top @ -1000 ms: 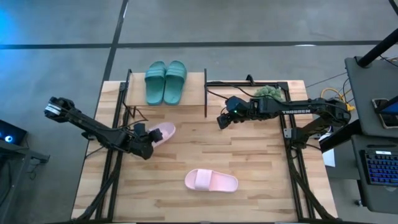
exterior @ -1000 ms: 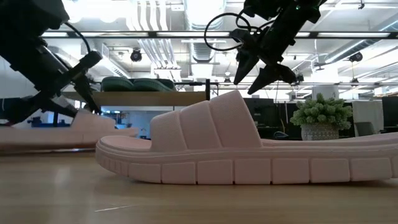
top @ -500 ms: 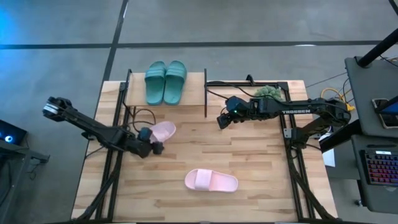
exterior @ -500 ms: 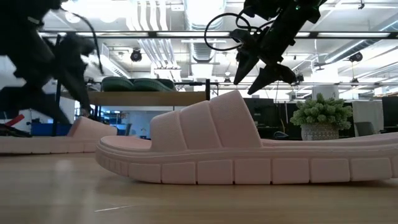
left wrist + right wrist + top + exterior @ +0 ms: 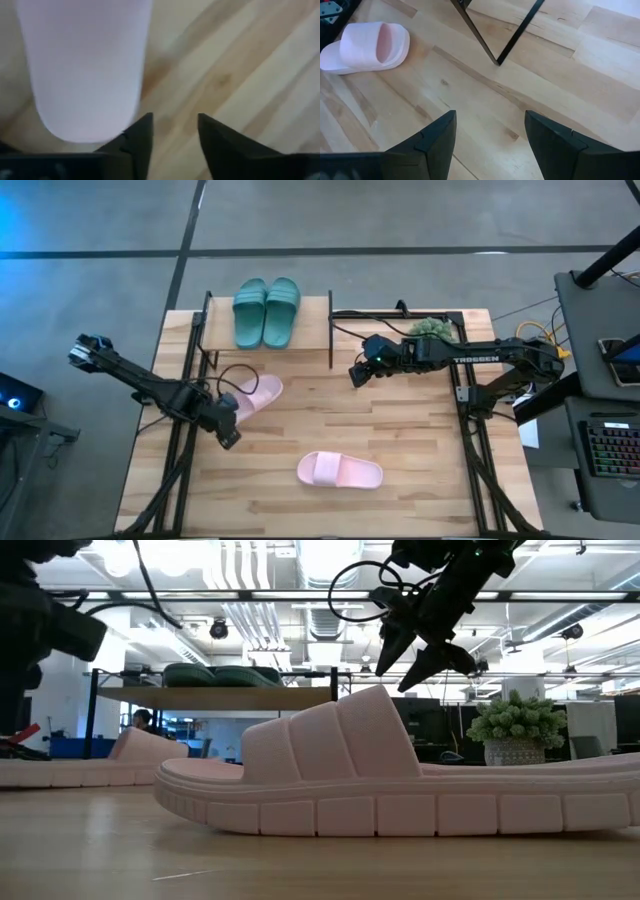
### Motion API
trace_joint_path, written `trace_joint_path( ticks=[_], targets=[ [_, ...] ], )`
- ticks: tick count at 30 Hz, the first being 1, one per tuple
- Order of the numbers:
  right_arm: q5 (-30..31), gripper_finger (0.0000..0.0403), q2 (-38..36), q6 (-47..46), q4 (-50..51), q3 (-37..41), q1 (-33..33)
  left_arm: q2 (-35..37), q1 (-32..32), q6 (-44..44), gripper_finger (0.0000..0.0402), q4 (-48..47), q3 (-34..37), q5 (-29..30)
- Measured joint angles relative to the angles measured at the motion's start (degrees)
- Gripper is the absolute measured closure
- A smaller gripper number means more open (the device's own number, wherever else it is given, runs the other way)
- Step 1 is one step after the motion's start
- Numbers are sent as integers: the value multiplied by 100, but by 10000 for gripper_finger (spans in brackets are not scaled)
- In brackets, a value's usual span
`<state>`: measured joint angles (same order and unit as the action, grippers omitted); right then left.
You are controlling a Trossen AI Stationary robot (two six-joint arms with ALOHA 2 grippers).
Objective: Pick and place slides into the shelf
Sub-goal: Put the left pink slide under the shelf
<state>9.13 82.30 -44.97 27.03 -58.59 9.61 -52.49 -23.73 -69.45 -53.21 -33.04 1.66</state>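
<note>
Your left gripper [image 5: 228, 433] is down low at the near-left part of the table [image 5: 420, 470], right beside the heel end of one pale pink slide [image 5: 255, 393] — its fingers [image 5: 140, 137] are apart with only bare wood between them, so it's not holding anything. In the left wrist view the pink slide [image 5: 85, 65] sits just off to one side of the fingers, not between them.

The other pink slide [image 5: 340, 471] lies flat nearer the front edge, about mid-table, well apart from both arms. The teal pair [image 5: 267, 311] is already sitting side by side on the top board of the shelf [image 5: 222, 335] at the far left of the table.

Your right gripper [image 5: 356, 373] hangs in the air over the middle of the table, just right of the shelf — fingers [image 5: 432, 140] partly open, nothing in them. There's a fuzzy green plant [image 5: 432, 328] at the far right, behind that arm.
</note>
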Motion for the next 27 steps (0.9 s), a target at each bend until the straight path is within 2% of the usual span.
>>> trace_joint_path(
  ticks=[3, 6, 8, 13, 22, 27],
  targets=[
    [0, 177, 0, 0, -9, 0, 0, 22, 0, 78, 325, -26, -24, 323],
    [17, 177, 0, 0, -12, 0, 0, -19, 2, 73, 375, -121, 84, 355],
    [72, 177, 0, 0, -13, 0, 0, -123, 0, -63, 394, -263, 179, 362],
    [151, 177, 0, -4, -26, 0, 2, -399, 2, -225, 386, -20, 356, 447],
    [151, 177, 0, -26, -28, 22, 2, -972, 2, -218, 385, 1264, 365, 589],
    [151, 177, 0, -20, -26, 26, 2, -1133, 2, -218, 385, 1534, 299, 729]
  ],
)
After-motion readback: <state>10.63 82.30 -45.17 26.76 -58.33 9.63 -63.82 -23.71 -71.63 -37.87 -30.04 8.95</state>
